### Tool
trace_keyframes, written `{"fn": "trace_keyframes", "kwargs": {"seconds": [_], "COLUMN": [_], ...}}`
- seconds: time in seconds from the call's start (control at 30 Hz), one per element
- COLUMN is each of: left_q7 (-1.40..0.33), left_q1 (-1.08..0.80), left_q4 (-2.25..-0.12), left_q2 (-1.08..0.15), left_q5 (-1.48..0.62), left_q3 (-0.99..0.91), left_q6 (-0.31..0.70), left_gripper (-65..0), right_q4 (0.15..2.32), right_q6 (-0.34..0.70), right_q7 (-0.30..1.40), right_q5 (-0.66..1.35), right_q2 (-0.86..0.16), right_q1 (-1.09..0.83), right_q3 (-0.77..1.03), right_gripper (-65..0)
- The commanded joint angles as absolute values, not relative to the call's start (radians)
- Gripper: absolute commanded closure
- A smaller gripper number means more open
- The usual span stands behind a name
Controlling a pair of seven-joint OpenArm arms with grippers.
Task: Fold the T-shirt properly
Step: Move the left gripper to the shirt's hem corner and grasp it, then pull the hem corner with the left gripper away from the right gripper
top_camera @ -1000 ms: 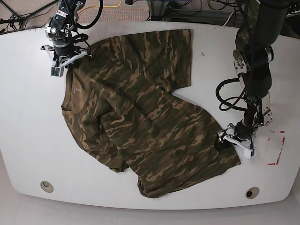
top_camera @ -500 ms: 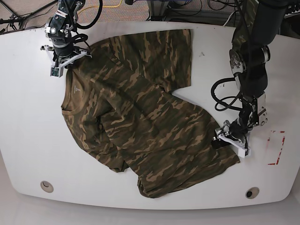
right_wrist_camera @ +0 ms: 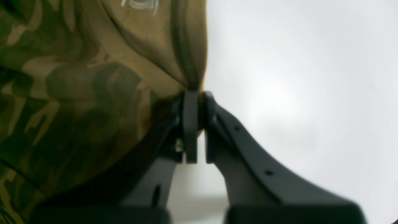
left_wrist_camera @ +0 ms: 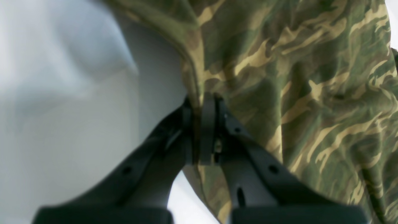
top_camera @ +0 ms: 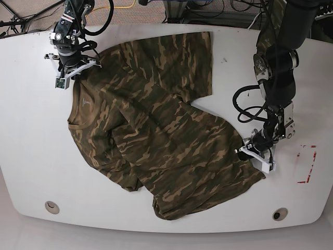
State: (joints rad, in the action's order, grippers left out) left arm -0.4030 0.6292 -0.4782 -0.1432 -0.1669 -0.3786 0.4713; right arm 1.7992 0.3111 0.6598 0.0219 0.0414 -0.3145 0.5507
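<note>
Since the earlier base view, the left gripper (top_camera: 256, 153) has shifted slightly at the hem corner and clamped down; the shoulder end by the right gripper (top_camera: 70, 74) is sitting a touch higher up the table too. The T-shirt (top_camera: 161, 130) is lying spread diagonally across the white table (top_camera: 31, 156), collar end at the far left of the base view, hem toward the near right. In the left wrist view the jaws are pinching a fold of camouflage cloth at the hem edge. The right gripper is likewise clenched on cloth beside the tan collar lining (right_wrist_camera: 149, 40), though the blur is making it hard to say how much fabric is caught. Both ends being gripped, the step in hand is probably securing opposite corners. The next move is calling for both arms rising together, keeping the cloth taut so neither pinch slips.
</note>
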Motion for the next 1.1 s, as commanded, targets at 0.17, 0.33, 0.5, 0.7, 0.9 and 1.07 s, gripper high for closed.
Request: {"fn": "trace_keyframes", "kwargs": {"seconds": [0.17, 0.33, 0.5, 0.7, 0.9, 1.07], "left_q7": [-0.529, -0.641, -0.739, -0.819, -0.869, -0.897], "left_q1": [0.627, 0.509, 0.421, 0.311, 0.252, 0.211], "left_q4": [-0.633, -0.911, -1.184, -1.465, -1.646, -1.778], "left_q2": [-0.157, -0.154, -0.151, -0.15, -0.15, -0.15], "left_q5": [-0.173, -0.173, -0.173, -0.173, -0.173, -0.173], "left_q3": [-0.403, -0.466, -0.467, -0.467, -0.466, -0.464], "left_q6": [0.476, 0.476, 0.476, 0.478, 0.478, 0.481], "left_gripper": [0.0, 0.0, 0.0, 0.0, 0.0, 0.0], "right_q4": [1.816, 1.816, 1.817, 1.816, 1.816, 1.813], "right_q6": [0.334, 0.358, 0.364, 0.372, 0.374, 0.374], "right_q7": [0.636, 0.618, 0.615, 0.615, 0.615, 0.63], "right_q5": [0.028, 0.03, 0.028, 0.028, 0.028, 0.027], "right_q2": [0.042, 0.042, 0.042, 0.039, 0.036, 0.035], "right_q1": [-0.272, -0.239, -0.196, -0.139, -0.084, -0.03], "right_q3": [0.558, 0.561, 0.561, 0.561, 0.553, 0.553], "right_gripper": [0.0, 0.0, 0.0, 0.0, 0.0, 0.0]}}
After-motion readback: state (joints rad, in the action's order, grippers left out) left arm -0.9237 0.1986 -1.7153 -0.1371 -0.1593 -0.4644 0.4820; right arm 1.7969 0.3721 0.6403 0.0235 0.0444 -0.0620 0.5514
